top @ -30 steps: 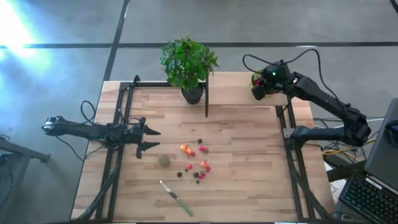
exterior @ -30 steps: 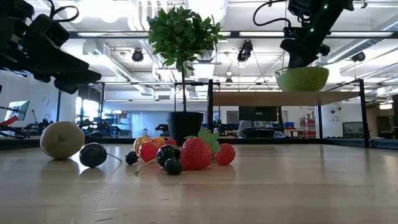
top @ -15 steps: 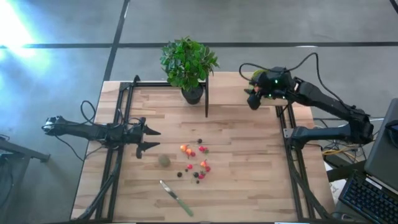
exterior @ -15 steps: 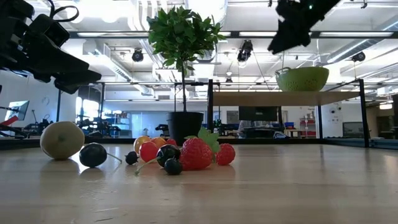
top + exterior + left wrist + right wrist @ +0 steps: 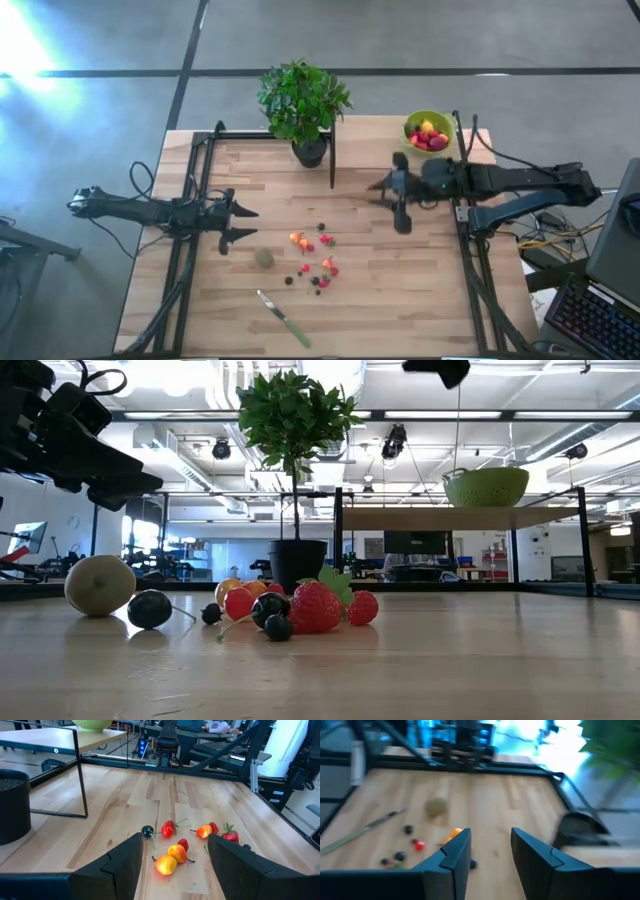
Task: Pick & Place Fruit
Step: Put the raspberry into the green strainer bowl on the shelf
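Observation:
The small fruits (image 5: 312, 262), red, orange and dark, lie in a loose cluster on the wooden table, with a dull-green ball (image 5: 263, 258) to their left. The lime bowl (image 5: 428, 131) on the raised shelf at the far right holds a yellow fruit and red ones. My right gripper (image 5: 385, 188) hangs open high over the table's right middle, facing the cluster (image 5: 415, 845), with nothing between its fingers. My left gripper (image 5: 240, 222) waits open at the left edge, facing the fruits (image 5: 170, 860).
A potted plant (image 5: 303, 100) stands at the far middle beside the shelf's thin black post (image 5: 332, 155). A green-handled knife (image 5: 283, 318) lies near the front edge. Black frame rails (image 5: 190, 230) run along both sides of the table.
My right gripper has swung away from over the bowl, toward the table's near side and left. It now hangs over the open table, turned to face the fruit cluster. The bowl with its fruits now shows uncovered.

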Controlling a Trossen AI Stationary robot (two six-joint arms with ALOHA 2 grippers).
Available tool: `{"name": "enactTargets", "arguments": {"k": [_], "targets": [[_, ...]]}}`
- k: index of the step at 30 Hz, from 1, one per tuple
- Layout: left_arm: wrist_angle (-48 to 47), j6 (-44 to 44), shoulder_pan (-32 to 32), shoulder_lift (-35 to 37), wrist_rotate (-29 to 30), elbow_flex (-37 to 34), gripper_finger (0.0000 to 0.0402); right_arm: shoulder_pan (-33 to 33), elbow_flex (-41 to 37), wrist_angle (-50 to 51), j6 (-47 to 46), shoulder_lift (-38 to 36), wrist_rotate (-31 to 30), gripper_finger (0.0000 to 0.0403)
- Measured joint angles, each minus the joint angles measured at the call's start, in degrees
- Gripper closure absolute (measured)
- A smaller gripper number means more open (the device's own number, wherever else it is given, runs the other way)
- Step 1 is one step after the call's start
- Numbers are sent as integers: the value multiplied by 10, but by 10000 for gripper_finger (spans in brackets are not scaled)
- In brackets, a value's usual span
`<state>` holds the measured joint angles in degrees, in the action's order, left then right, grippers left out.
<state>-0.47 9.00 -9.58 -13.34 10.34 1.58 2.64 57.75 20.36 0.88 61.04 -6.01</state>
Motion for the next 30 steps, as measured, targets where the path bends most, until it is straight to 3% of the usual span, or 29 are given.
{"name": "enactTargets", "arguments": {"k": [13, 24, 30], "targets": [[0, 0, 0, 0, 0, 0, 172, 125, -1, -50, 39, 119, -1, 306], [0, 0, 0, 0, 0, 0, 172, 148, -1, -82, 38, 223, 1, 333], [0, 0, 0, 0, 0, 0, 172, 148, -1, -105, 36, 269, 2, 324]]}}
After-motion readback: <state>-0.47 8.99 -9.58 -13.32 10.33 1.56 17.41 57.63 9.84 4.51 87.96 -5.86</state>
